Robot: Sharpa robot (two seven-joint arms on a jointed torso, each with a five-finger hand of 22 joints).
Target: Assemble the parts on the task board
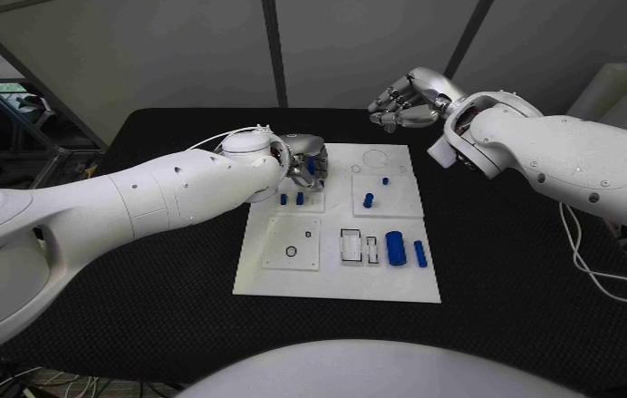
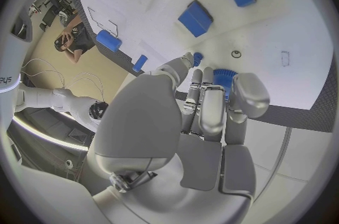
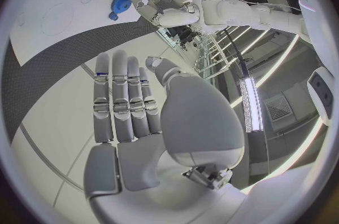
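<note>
The white task board lies in the middle of the black table. My left hand is low over the board's far left part, thumb and fingertip at a small blue piece, with a blue toothed wheel behind the fingers. Two short blue pegs stand just in front of that hand. Another peg stands right of them. A blue cylinder and a blue bar lie at the board's right. My right hand hangs above the table's far edge, fingers straight, holding nothing.
A small square plate with a black ring sits on the board's near left, and rectangular slots sit beside it. A faint circle marks the board's far right. Black table surrounds the board.
</note>
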